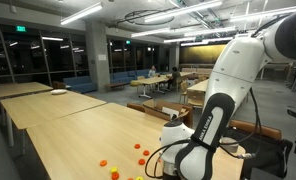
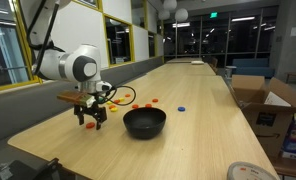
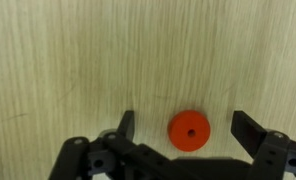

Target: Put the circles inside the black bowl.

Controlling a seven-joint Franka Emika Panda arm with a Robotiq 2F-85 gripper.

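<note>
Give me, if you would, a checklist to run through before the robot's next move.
1. Gripper open: ok, the jaws stand wide apart.
2. Orange disc between the jaws: ok, roughly centred in the wrist view.
3. Jaws low enough to pinch the flat disc: ok, the fingertips are down at the table.
4. Black bowl upright and close beside the gripper: ok, seen in an exterior view.
5. Room left in the bowl: cannot tell, its inside reads only as dark.

A long pale wooden table [image 2: 208, 120] stretches away, with open cardboard boxes [image 2: 260, 100] just beside it. More tables [image 1: 33, 108] stand under strip lights [image 1: 78, 14].
</note>
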